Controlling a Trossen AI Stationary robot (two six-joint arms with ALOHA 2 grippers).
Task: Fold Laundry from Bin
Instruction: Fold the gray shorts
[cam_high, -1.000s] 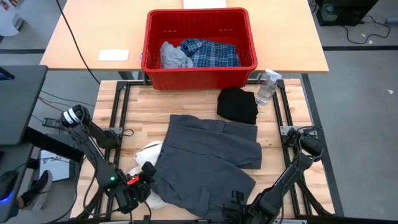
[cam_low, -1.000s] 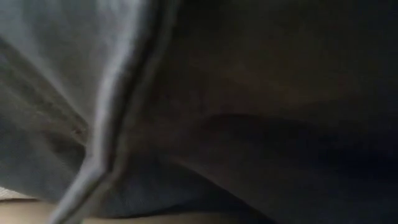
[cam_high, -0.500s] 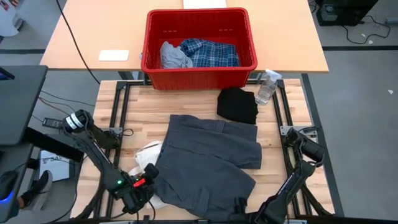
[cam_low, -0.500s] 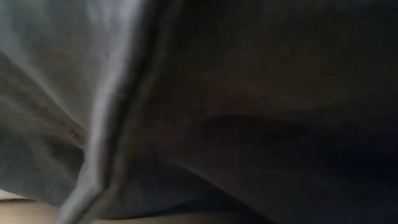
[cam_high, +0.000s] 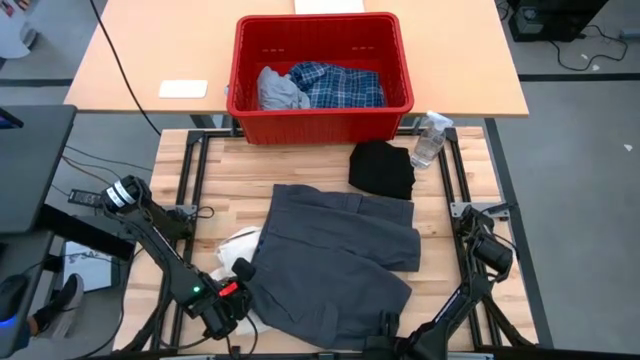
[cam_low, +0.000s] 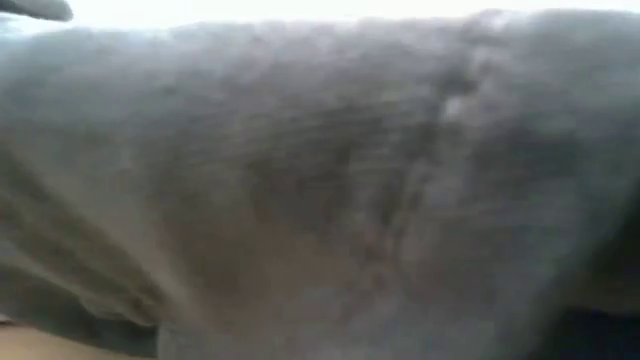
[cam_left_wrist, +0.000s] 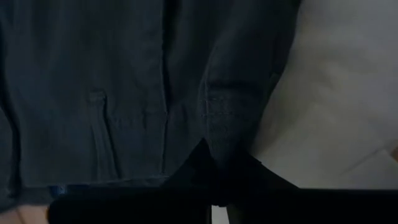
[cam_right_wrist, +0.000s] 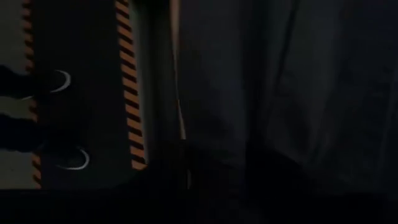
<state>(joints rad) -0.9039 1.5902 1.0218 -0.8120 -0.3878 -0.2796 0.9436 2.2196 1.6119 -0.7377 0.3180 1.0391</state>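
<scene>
Grey cloth fills most of the near half of the wooden table (cam_high: 300, 170): a dark grey garment (cam_high: 335, 255) lies spread there, rumpled, with a folded black piece (cam_high: 382, 168) beyond it and a clear spray bottle (cam_high: 429, 138) just beside that. Farther back, on a separate tan table, the red bin (cam_high: 320, 62) holds a light grey piece (cam_high: 278, 90) and a blue-and-white plaid shirt (cam_high: 336, 84). A white cloth (cam_high: 238, 245) peeks out from under the dark grey garment's left edge.

Only the high view gives this layout. It places the left gripper (cam_high: 232, 300) at the garment's near left corner and the right gripper (cam_high: 388, 328) at its near edge, partly hidden at the picture's bottom.

The left wrist view adds what the overhead cannot: the left fingers (cam_left_wrist: 208, 165) are pinched together on a stitched hem of the dark grey garment, white cloth beside it. The right wrist view is very dark; it shows grey fabric, a yellow-and-black striped floor marking and a person's shoes (cam_right_wrist: 59, 81), but whether that gripper grips anything cannot be told. The low view shows mostly grey fabric pressed close.
</scene>
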